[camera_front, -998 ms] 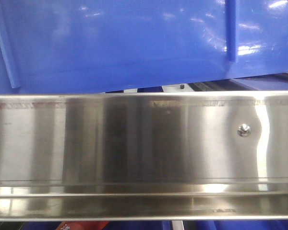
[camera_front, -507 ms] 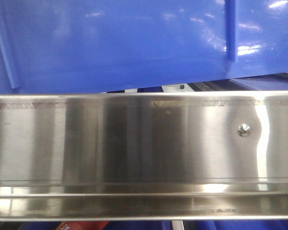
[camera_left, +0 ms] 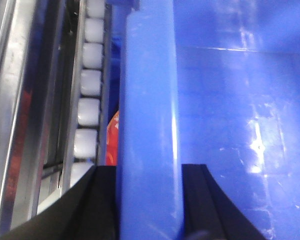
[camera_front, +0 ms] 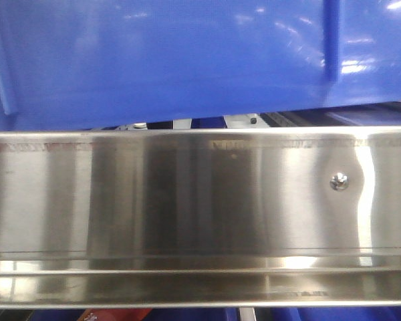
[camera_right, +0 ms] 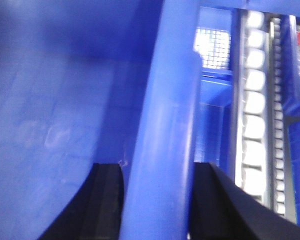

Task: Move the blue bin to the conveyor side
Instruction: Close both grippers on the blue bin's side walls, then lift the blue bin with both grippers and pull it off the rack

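The blue bin (camera_front: 167,60), glossy plastic with thin ribs, fills 12 o'clock above the brushed steel rail (camera_front: 187,200). The left gripper (camera_left: 149,172) and right gripper (camera_right: 157,172) each clamp its thick rounded rim; white rollers (camera_left: 87,85) run at 9 o'clock of the left rim

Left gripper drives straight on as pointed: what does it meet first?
The blue bin: its rim sits between the fingers of the left gripper, so it would likely just seat deeper on it; depth unclear.
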